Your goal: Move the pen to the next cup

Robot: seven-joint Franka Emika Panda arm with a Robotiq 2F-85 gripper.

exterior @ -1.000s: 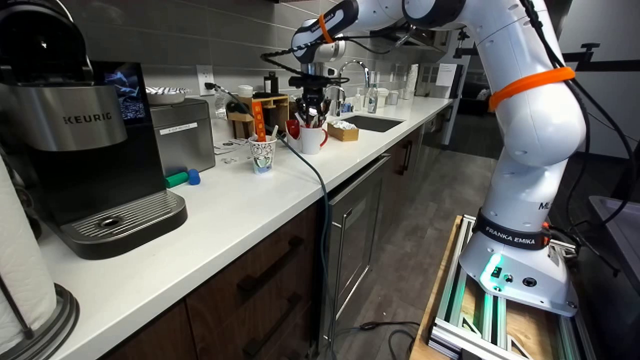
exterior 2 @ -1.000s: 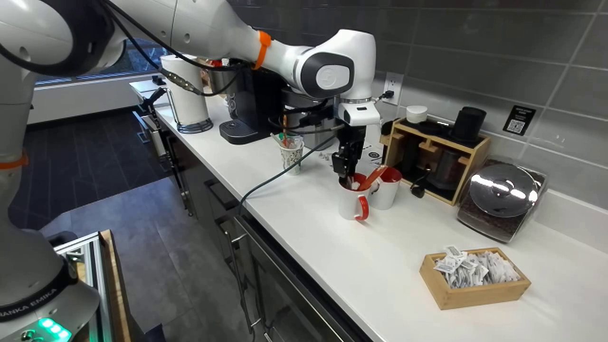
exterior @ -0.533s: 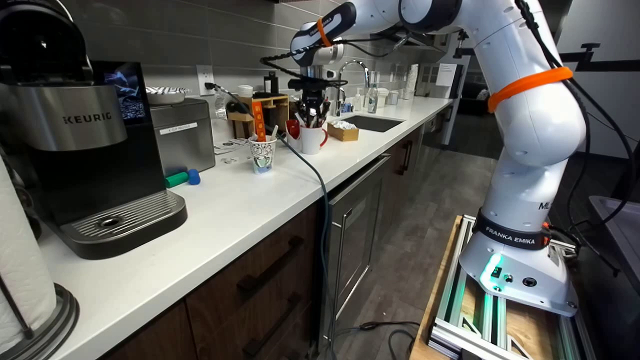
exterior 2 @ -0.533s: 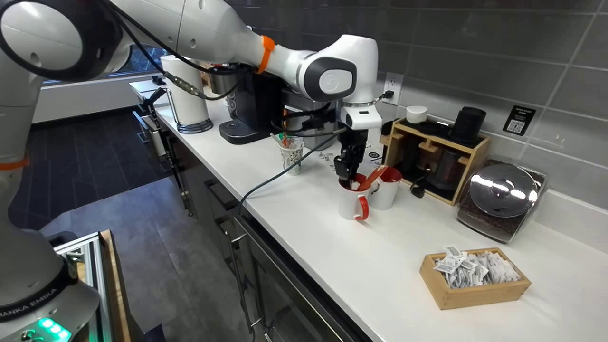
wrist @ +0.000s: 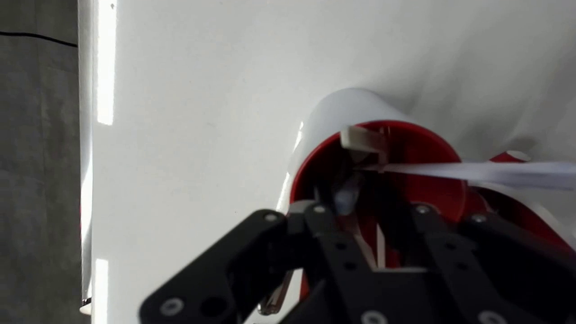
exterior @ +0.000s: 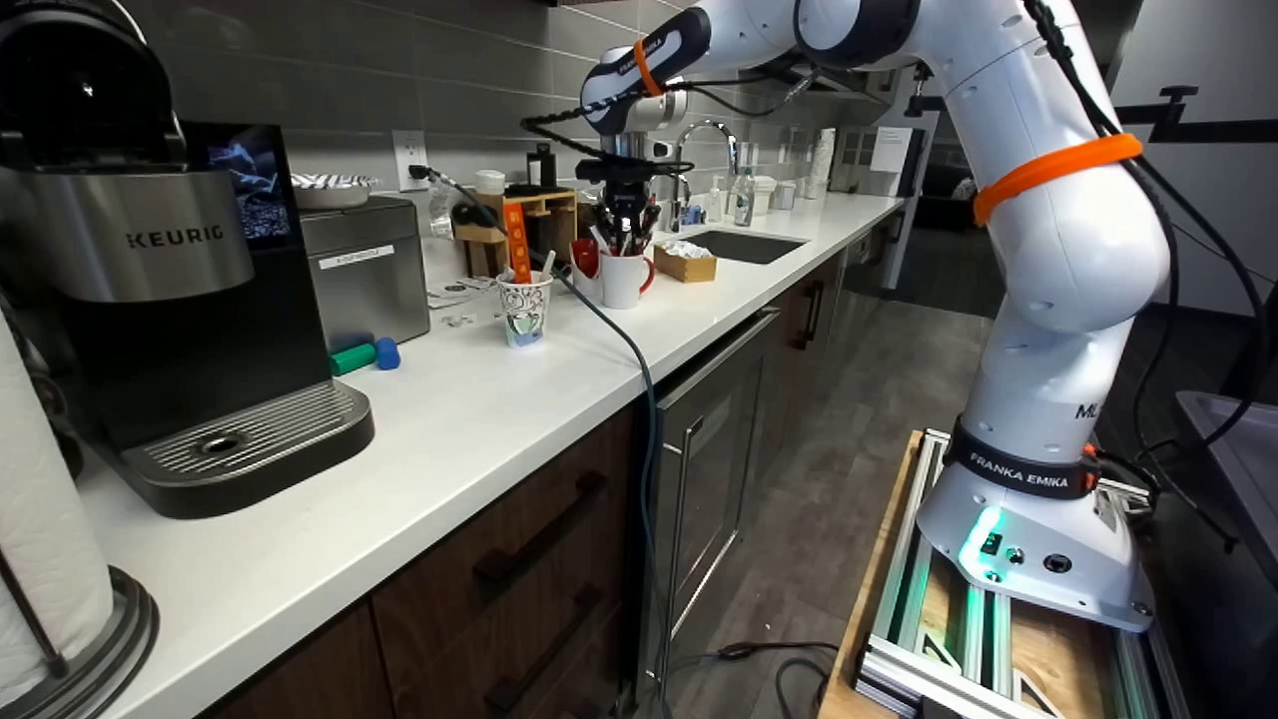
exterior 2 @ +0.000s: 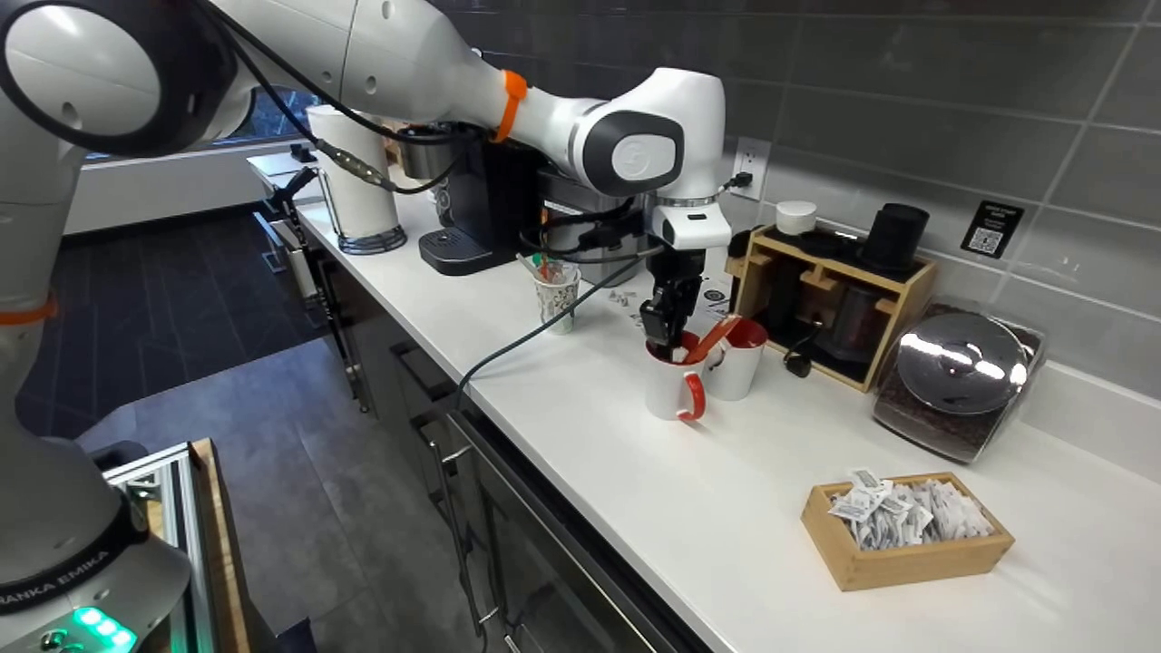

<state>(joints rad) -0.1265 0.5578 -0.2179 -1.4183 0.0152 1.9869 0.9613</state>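
A white mug with a red inside and red handle point(exterior 2: 669, 392) stands on the counter and also shows in the wrist view point(wrist: 346, 104). My gripper point(wrist: 362, 193) points down with its fingertips inside this mug's mouth. Thin white and clear items stand in the mug. A pale bluish item point(wrist: 346, 200) lies between the dark fingers; I cannot tell if they press on it, or which item is the pen. A white stick point(wrist: 477, 173) leans out over the rim; an orange-red stick point(exterior 2: 712, 340) shows in an exterior view. A second mug point(exterior 2: 736, 367) stands close beside.
A patterned paper cup point(exterior: 524, 312) holds an orange stick point(exterior: 516, 243). A dark cable point(exterior: 629, 340) hangs across the counter. A wooden box of packets point(exterior 2: 907, 544), a wooden organiser point(exterior 2: 843, 299) and a coffee machine point(exterior: 200, 300) stand around. The counter's front edge point(exterior: 469, 474) is near.
The arm and gripper have come down slightly, and the fingers sit a little deeper in the mug. Over the last half second there is hardly any motion. The mugs have not moved.
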